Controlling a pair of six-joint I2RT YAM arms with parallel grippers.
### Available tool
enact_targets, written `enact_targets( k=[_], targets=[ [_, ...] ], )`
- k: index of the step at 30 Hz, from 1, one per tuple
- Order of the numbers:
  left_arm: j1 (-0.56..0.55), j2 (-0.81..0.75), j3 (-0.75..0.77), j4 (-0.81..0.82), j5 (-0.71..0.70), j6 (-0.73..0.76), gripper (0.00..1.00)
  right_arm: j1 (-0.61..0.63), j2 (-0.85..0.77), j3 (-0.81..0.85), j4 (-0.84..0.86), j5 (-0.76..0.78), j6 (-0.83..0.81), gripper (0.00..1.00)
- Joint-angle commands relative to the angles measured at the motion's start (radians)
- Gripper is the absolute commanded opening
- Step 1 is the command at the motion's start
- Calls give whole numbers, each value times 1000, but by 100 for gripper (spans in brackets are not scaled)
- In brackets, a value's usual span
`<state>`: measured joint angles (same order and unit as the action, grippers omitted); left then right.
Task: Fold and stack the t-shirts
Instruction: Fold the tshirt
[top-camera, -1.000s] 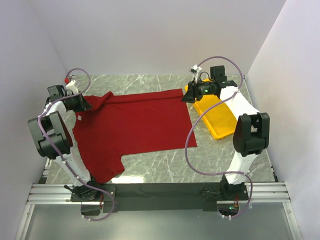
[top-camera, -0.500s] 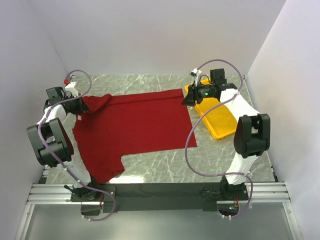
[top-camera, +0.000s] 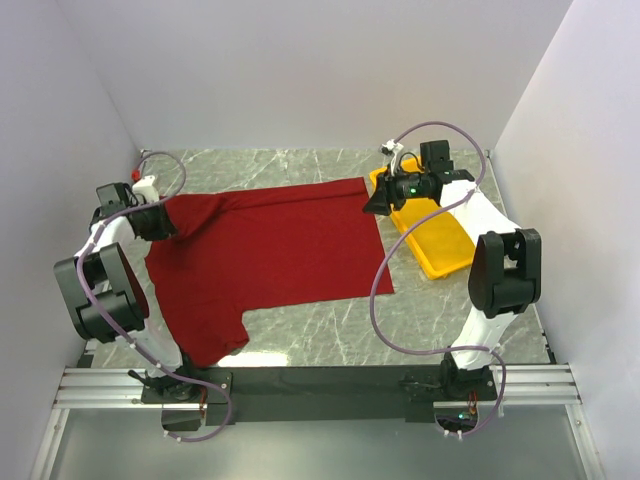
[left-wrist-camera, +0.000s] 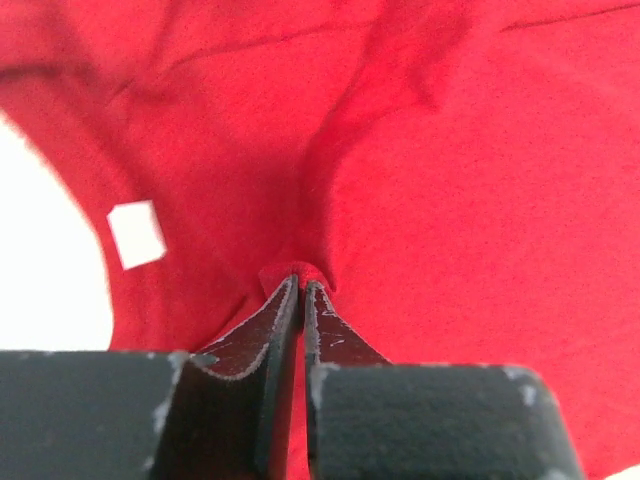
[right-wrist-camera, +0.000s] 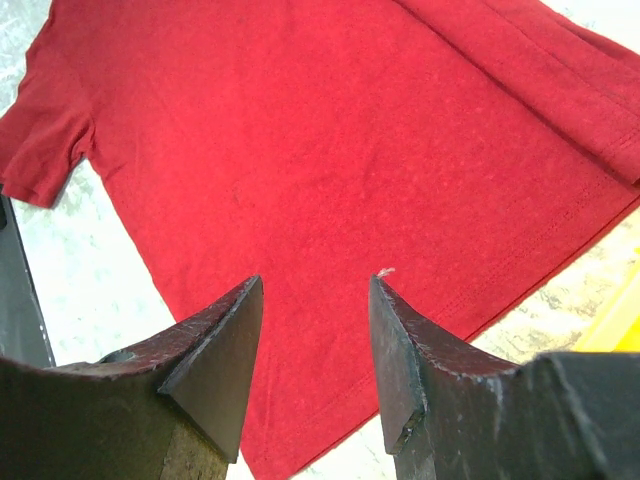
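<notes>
The dark red t-shirt lies spread flat on the marble table, neck end at the left, hem at the right. My left gripper is at its far left shoulder, shut on a small pinch of the cloth between the fingertips. The white neck label shows just left of it. My right gripper hovers open over the shirt's far right corner, with only flat red cloth beneath its fingers.
A yellow tray sits on the table right of the shirt, under the right arm; its edge shows in the right wrist view. White walls close in on the left, the far side and the right.
My left gripper has drawn the shoulder cloth a little to the left and nearer, flattening the bunched fold there. The right gripper has hardly moved and stays open.
</notes>
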<state>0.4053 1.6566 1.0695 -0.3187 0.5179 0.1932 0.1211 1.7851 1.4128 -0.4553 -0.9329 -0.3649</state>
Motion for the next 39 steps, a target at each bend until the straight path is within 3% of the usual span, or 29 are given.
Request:
enact_targets(
  k=[1,2,3,4,6,7,11,13,17,19,27,35,39],
  targets=[
    [1,-57,-14,-40,-152,-30,12,-6,-49,0,46,-26,-14,54],
    [0,-64,-20,-27,-192,-53,14,-6,-46,2,47,-26,-14,54],
    [3,-96,-25,-14,-229,-102,24,-8,-44,2,49,-29,-12,54],
    [9,-115,-45,6,-251,-124,52,-6,-44,3,50,-29,-16,54],
    [9,-185,-74,97,-227,-170,93,-8,-43,6,49,-29,-20,54],
    [9,-207,-98,128,-154,-184,96,-6,-41,8,49,-29,-22,54],
    [-28,-201,-80,279,-10,-308,96,-5,-32,14,43,-30,-25,54],
    [-95,-135,31,227,-10,-316,95,-5,-26,23,35,-32,-25,54],
    [-180,140,286,23,-65,-302,88,-5,-20,38,17,-29,-20,54],
    [-216,199,376,-29,-94,-291,87,-6,-23,35,12,-23,-28,55],
    [-278,342,504,-91,-259,-268,85,-6,-38,23,-3,-9,-31,55],
    [-306,385,486,-115,-240,-262,62,-6,-24,47,-19,-3,-26,55],
    [-312,390,475,-118,-194,-258,46,-6,-20,55,-26,-1,-29,55]
  ],
)
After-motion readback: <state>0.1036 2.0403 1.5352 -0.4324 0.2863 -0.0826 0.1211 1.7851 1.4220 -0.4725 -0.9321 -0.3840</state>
